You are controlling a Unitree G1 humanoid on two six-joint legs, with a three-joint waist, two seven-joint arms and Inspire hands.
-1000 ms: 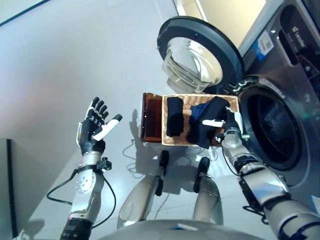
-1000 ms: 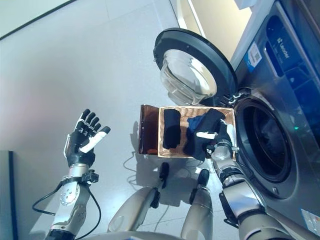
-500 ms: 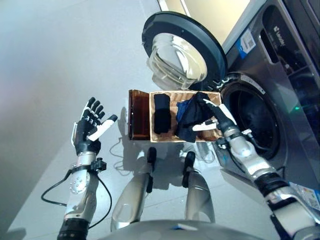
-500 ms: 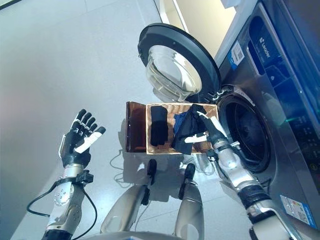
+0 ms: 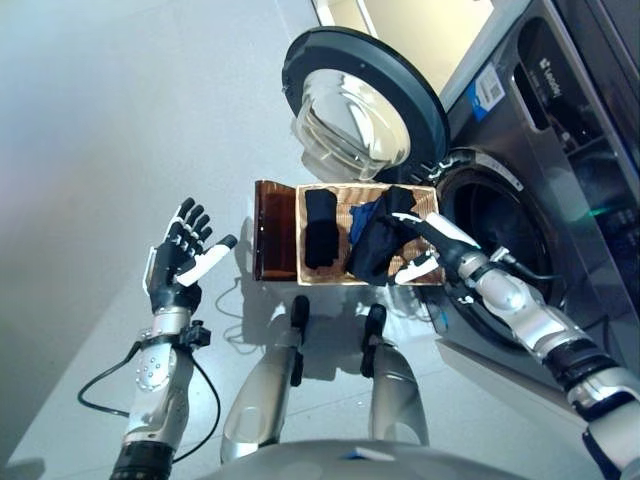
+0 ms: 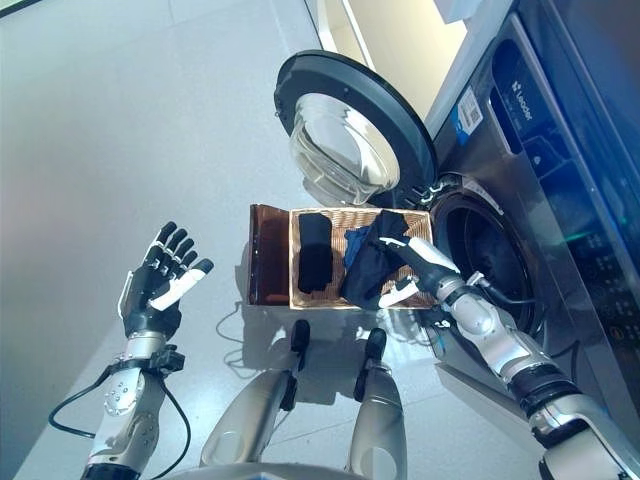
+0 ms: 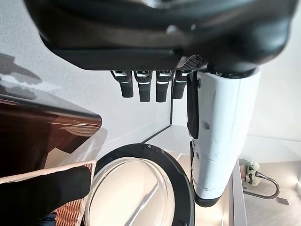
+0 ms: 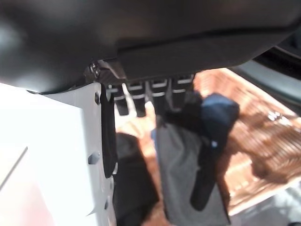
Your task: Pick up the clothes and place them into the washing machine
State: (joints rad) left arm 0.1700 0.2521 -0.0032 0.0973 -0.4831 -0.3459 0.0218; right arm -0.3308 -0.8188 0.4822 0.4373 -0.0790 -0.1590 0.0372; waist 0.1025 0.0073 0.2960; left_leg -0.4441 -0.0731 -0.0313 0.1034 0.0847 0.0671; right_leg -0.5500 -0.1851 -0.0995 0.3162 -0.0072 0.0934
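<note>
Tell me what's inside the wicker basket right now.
In the basket: a black garment lying flat, and a dark bundle with blue cloth lying under the right hand. The basket floor under the bundle is hidden.

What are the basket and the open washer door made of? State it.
Basket: looks like woven wicker, tan with a visible weave; its brown lid seems glossy, maybe translucent plastic. Washer door: clear domed window, likely glass, in a dark, smooth ring, probably plastic.
</note>
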